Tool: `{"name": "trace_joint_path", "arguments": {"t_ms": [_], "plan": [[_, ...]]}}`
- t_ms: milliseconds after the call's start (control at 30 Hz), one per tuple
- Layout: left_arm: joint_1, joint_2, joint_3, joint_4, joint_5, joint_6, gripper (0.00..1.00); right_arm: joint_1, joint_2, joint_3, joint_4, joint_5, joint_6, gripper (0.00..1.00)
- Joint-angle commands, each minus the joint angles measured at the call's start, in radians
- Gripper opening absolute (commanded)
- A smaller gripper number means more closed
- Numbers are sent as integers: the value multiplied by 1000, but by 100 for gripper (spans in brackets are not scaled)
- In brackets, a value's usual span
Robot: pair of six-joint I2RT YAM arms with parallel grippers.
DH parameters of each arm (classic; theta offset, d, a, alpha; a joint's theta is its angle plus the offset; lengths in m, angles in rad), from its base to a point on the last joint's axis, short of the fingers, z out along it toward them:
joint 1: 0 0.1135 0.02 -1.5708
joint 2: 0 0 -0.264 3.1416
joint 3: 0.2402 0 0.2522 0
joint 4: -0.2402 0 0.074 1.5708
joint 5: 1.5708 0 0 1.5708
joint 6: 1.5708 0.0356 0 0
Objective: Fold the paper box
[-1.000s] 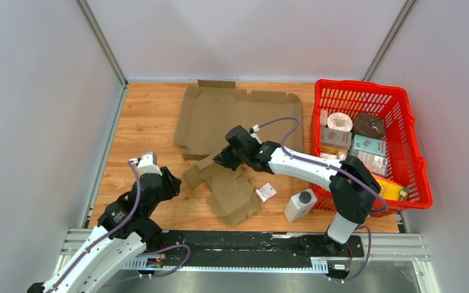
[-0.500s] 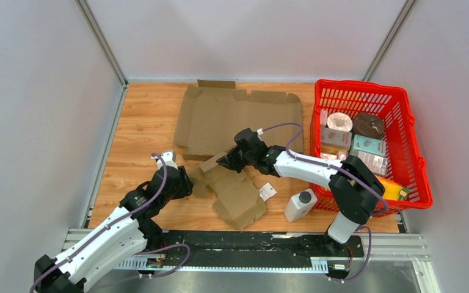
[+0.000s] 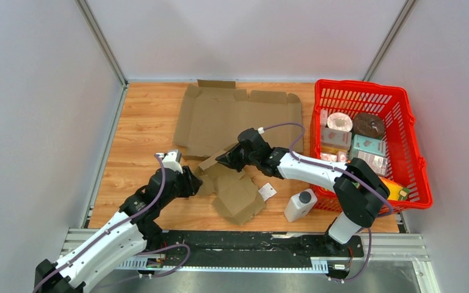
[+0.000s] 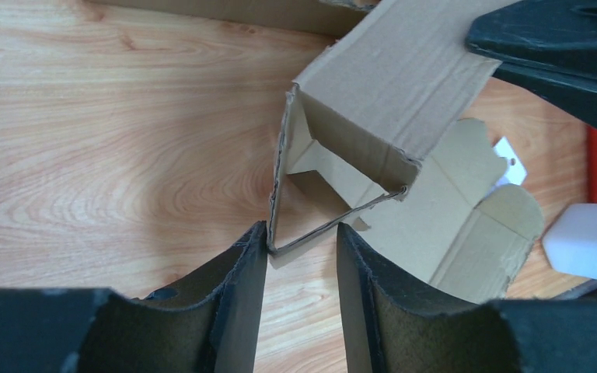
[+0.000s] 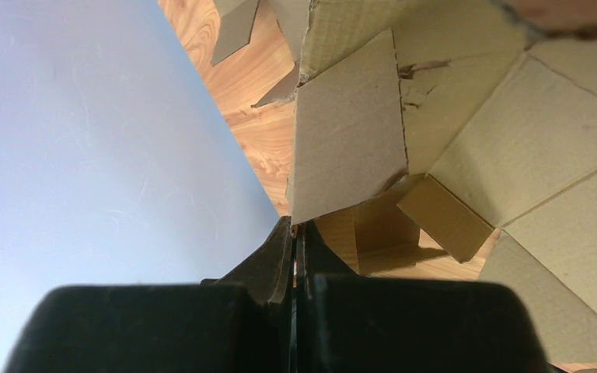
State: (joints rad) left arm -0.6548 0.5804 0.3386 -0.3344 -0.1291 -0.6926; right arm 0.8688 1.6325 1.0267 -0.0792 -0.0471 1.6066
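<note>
if the left gripper (image 4: 301, 233) closes where it sits, it could crush the corner instead of creasing it. its fingers stand roughly half apart and hold nothing, and the near corner of the box (image 3: 232, 189) pokes into the gap, against one pad and close to the other. the box lies half formed at the front middle of the table (image 3: 140, 134), between the two arms and just in front of a big flat cardboard sheet (image 3: 238, 116). the right gripper (image 5: 295, 233) is pinched fully shut on the thin edge of a flap (image 5: 350, 132). that hold looks slight, so a pull from either side might slide the flap out or tear it along a score. the wood-grain top looks smooth, so a push could simply skate the whole box toward the small white tag (image 3: 267, 191) and the white bottle (image 3: 299, 205) rather than fold anything. one raised wall leans and could spring flat again

the box is thin brown corrugated card, matte, with raw fluted edges, pressed fold lines and rounded tuck tabs. it is light and springy, easy to dent. the gripper pads are black and look slightly fuzzy, with wedge-shaped tips. the sheet behind is the same card, unfolded. at the right stands a red plastic lattice basket (image 3: 357, 83) of packets, well apart from the work
</note>
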Motion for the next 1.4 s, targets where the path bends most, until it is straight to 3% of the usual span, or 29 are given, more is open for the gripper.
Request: {"name": "trace_joint_path", "arguments": {"t_ms": [0,167,833,1100,1367], "plan": [[-5,-106,-19,17,19,16,48,-4,-30,22,65,-2,-14,0],[-5,-159,-56,14,-7,-1,52,-5,-20,32,70,13,-40,0],[-28,-33,-85,155,92,-4,50,-5,-17,-204,331,32,-99,0],[-123,-25,-66,115,-12,-27,51,-4,-51,-249,387,36,-105,0],[-147,22,-36,106,-78,-10,50,-5,-66,-182,346,-2,-34,0]]}}
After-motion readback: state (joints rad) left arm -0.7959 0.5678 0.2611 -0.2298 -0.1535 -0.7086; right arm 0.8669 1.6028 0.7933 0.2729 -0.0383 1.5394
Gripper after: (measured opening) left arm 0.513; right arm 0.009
